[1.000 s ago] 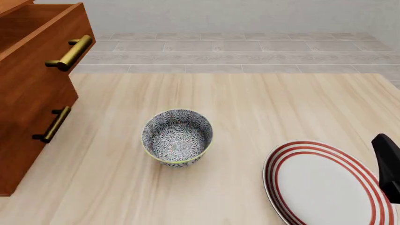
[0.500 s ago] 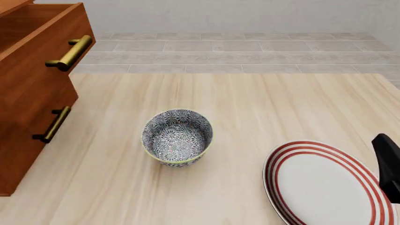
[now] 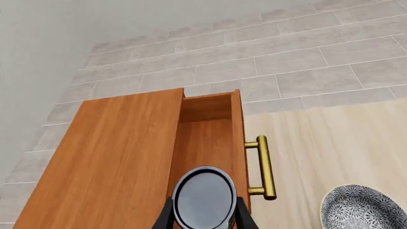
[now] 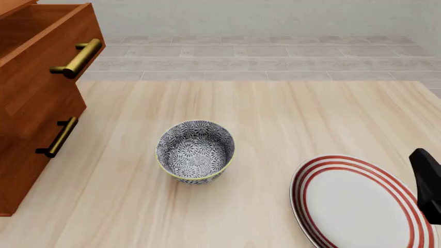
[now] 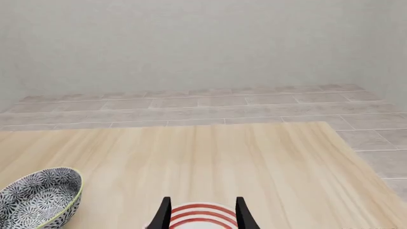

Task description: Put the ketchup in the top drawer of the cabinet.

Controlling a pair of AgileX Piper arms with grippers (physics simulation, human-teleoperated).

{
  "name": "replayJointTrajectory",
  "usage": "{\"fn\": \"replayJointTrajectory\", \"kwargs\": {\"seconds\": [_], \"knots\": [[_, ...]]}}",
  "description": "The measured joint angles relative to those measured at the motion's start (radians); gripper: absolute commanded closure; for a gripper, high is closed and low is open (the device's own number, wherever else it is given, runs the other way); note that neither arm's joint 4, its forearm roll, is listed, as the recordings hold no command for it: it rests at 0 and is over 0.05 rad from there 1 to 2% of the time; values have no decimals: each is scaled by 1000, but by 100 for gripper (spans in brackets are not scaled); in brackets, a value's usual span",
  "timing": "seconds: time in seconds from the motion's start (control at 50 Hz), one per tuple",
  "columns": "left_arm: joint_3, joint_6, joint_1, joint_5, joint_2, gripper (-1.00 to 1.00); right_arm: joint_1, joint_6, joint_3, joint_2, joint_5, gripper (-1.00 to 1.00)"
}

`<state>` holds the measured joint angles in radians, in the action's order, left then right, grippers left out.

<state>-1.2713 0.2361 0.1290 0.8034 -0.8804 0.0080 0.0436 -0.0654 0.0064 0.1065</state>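
Note:
In the left wrist view the ketchup (image 3: 205, 201) shows only its grey, black-rimmed top. My left gripper (image 3: 205, 220) is shut on it, one finger on each side. It hangs above the open top drawer (image 3: 205, 143) of the reddish-brown cabinet (image 3: 108, 167), beside the brass handle (image 3: 264, 167). In the front view the cabinet (image 4: 31, 113) stands at the left with the top drawer's handle (image 4: 76, 58) jutting out; neither the left gripper nor the ketchup appears there. My right gripper (image 5: 203, 213) is open and empty above the plate (image 5: 202, 214).
A patterned grey-white bowl (image 4: 195, 151) sits mid-table, right of the cabinet, and also shows as the bowl (image 3: 362, 210) and the bowl (image 5: 38, 198) in the wrist views. A red-ringed white plate (image 4: 358, 204) lies at the front right, under the black right arm (image 4: 427, 183). A darker handle (image 4: 57, 137) marks a lower drawer.
The front view is almost the same: bowl, plate and right arm have not moved. The cabinet's lower front now sits slightly further back than the top drawer's front.

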Motion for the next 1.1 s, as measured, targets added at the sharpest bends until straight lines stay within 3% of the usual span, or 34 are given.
{"fn": "replayJointTrajectory", "kwargs": {"seconds": [1.1], "knots": [[136, 27, 26, -149, -66, 100, -4, -3, 2, 3, 7, -100]]}}
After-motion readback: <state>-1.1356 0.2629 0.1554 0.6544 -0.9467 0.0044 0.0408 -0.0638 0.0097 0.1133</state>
